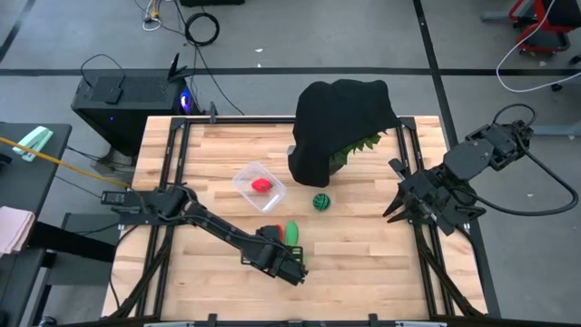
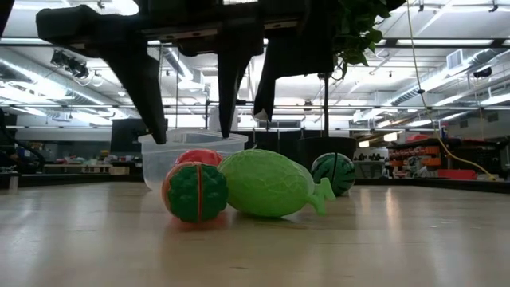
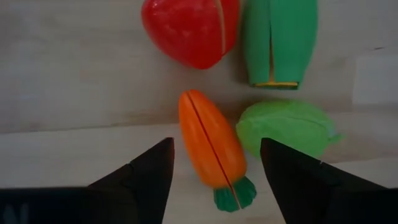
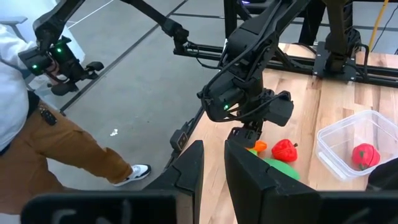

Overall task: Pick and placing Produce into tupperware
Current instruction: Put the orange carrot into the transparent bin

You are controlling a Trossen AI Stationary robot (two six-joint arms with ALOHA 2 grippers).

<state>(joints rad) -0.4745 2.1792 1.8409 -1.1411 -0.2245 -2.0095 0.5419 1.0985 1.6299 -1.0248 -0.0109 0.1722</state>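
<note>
Produce is split between two spots on the wooden table [image 1: 363, 272]: one red piece [image 1: 262, 185] already lies inside the clear plastic box [image 1: 243, 175], which sits left of centre, and a cluster of loose pieces lies nearer the front edge, under the left arm. Largest nearby clutter is the black cloth [image 1: 340, 123] draped over the spiky green leaves [image 1: 361, 145] at the back of the table; it is not part of the job and stands apart from the box. Left gripper [image 3: 216, 165] hangs directly over the cluster, fingers spread wide with nothing between them except air, straddling the orange carrot [image 3: 208, 143]; judged from that alignment, the carrot is the next pick and the jaws are set wide to clear its sides. Just beside the carrot lie a light green leafy piece [image 3: 283, 124], a second light green piece [image 3: 278, 40] and a red piece [image 3: 186, 28], close enough that a closing finger could nudge the leafy one. In the low view the green pieces and a red-and-green one sit touching in front of the box, so the carry to the box looks short. Dark-green striped ball [image 1: 320, 202] rests alone, between the box and the right arm. Right gripper [image 4: 213, 171] waits at the right edge of the table, fingers nearly closed on nothing, well apart from all produce.
</note>
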